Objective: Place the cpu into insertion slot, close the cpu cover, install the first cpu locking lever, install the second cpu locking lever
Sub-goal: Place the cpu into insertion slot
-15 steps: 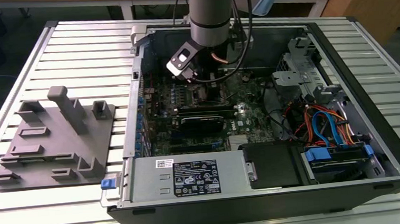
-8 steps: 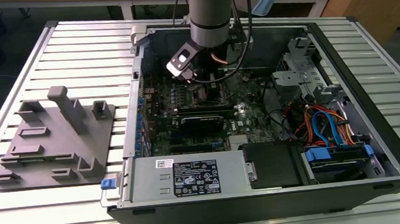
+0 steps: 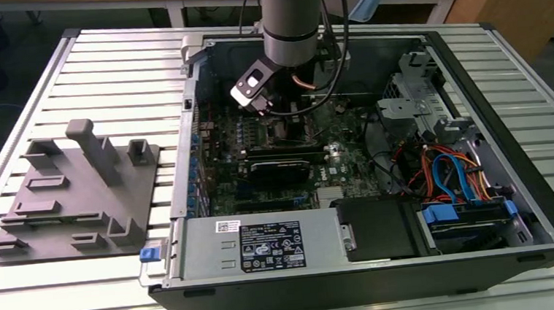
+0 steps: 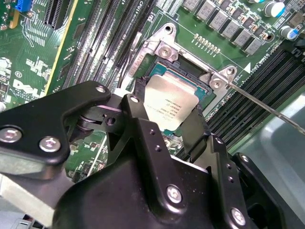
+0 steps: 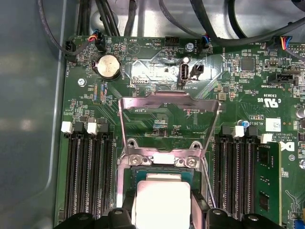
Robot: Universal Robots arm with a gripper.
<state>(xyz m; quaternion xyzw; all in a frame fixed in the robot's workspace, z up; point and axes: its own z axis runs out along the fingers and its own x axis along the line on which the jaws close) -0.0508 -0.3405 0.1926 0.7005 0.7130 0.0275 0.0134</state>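
The cpu point(image 4: 170, 106) is a small flat square with a dull silver-grey metal top and fine print on it; a green edge shows round the metal. It sits level between the two black fingers point(image 4: 139, 119) of the claw point(image 4: 167, 113), which is closed down to the chip's width and grips it on two opposite sides. In both wrist views the chip is right over the slot point(image 5: 162, 170), a dark square recess with a grey metal rim in the green board point(image 5: 238, 95). I cannot tell whether it is already seated or just above it.

The cover point(image 5: 167, 101), a thin grey frame with a square cut-out, stands swung up from its hinge at the slot's far edge, and the board shows through its opening. A thin wire lever point(image 4: 267, 107) runs out from one corner of the slot, unlatched. Long black memory slots point(image 5: 86, 176) lie on either side.

In the exterior view the arm point(image 3: 292, 15) reaches down into an open computer case point(image 3: 384, 279) lying on a slatted table point(image 3: 105, 72).
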